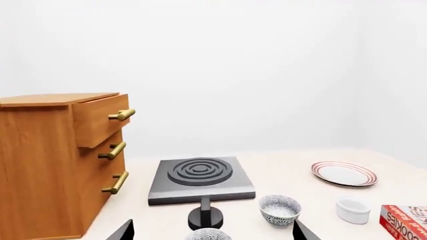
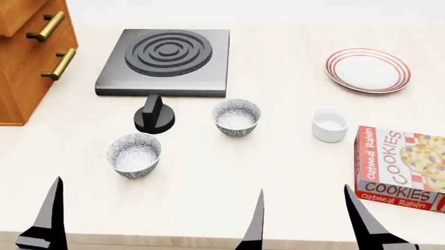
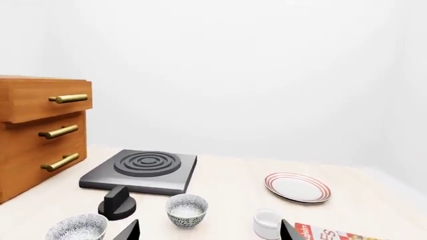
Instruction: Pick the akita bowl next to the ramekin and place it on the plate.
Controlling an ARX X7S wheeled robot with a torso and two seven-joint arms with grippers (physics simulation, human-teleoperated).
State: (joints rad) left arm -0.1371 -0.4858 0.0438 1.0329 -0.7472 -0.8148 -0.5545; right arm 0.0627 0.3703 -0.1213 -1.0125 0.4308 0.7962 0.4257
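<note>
2 speckled bowls stand on the pale table [image 2: 278,172] in the head view, and the one that matters, the akita bowl [image 2: 236,117], sits upright just in front of the burner plate [image 2: 165,61], with the white ramekin [image 2: 330,124] near it on the right, the 2 apart. The other patterned bowl [image 2: 134,154] stands nearer the robot and to the left, close to a black knob [image 2: 153,115]. The plate [image 2: 367,70] with red rings lies further back on the right, bare. A cookies box [image 2: 401,167] lies at the right edge. Only this view looks down into both bowls. At the bottom edge the right gripper [image 2: 303,219] shows 2 dark fingers set wide apart, holding nothing; of the left gripper only 1 finger [image 2: 50,213] shows here.

From the left wrist view, a wooden drawer cabinet [image 1: 47,165] fills the left, its top drawer pulled partly out, which the head view barely shows. The left gripper [image 1: 210,231] has both finger tips spread wide at the lower edge, empty, with the rim of the nearer bowl between them. The akita bowl, ramekin and plate line up beyond.

From the right wrist view, all 3 drawers with brass handles [image 3: 59,132] are seen from the front. The akita bowl stands just beyond the open right fingers, the ramekin beside it.
</note>
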